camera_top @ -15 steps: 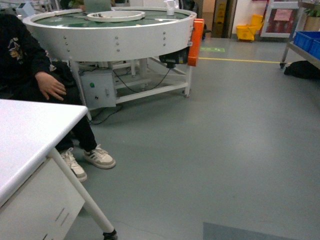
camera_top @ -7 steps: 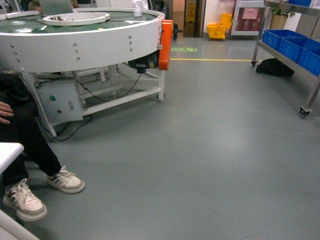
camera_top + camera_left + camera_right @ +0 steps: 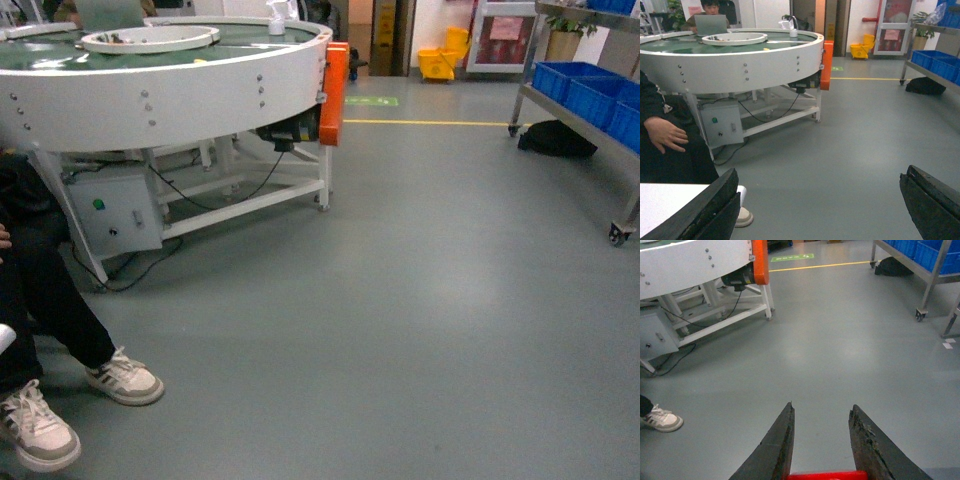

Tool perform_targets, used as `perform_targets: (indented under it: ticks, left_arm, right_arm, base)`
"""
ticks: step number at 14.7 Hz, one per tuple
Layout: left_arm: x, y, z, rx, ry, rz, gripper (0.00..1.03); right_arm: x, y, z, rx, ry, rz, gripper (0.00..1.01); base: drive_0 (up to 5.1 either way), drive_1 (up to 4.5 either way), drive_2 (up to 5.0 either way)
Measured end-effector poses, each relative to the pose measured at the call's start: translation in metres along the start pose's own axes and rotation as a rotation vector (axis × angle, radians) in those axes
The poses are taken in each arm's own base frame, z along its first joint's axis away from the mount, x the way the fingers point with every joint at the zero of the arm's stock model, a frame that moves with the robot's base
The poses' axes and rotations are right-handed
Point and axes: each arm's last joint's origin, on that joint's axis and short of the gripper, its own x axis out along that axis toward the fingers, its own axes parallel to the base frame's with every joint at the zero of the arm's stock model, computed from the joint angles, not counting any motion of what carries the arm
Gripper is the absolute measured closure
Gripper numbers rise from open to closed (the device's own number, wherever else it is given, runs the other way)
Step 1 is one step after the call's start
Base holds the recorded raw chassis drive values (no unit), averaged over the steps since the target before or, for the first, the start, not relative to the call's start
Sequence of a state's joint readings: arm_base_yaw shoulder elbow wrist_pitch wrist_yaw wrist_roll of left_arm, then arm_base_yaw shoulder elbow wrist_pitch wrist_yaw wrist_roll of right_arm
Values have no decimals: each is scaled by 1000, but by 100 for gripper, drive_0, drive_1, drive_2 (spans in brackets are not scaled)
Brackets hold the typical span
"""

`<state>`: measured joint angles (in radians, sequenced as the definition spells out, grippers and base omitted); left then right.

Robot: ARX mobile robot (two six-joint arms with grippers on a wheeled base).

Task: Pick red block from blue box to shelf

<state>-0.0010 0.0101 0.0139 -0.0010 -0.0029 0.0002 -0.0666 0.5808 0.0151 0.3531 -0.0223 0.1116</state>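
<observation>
Head view, round conveyor table (image 3: 160, 90), seated person's shoes (image 3: 122, 378)

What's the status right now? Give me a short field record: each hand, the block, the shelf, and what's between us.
left hand: open, empty, fingers wide apart
right hand: red block sits between its fingers at the frame's bottom edge; contact not clear
shelf: far right in head view, on casters, blue crates on its tier
floor: bare grey toward the shelf
left side: round white conveyor table, seated person's shoes
blue box: not in view
</observation>
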Motion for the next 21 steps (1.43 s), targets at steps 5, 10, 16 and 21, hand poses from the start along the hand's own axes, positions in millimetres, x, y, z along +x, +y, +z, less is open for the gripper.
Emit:
perform_targets:
  ticks: [5, 10, 16, 21]
  left_arm:
    - [0, 0, -1, 0, 6, 0, 5]
    - [0, 0, 0, 0, 2, -2, 5]
    - [0, 0, 0, 0, 2, -1, 5]
    - [0, 0, 0, 0, 3, -1, 5]
  right_arm:
    - [0, 0, 0, 0, 2, 0, 74]
    - [0, 0, 0, 0, 0, 0, 74]
    - [0, 0, 0, 0, 1, 0, 74]
    - [0, 0, 0, 0, 0, 0, 74]
  base:
    - [-158, 272, -589]
    - [-158, 272, -589]
    - [-158, 272, -589]
    - [-158, 272, -589]
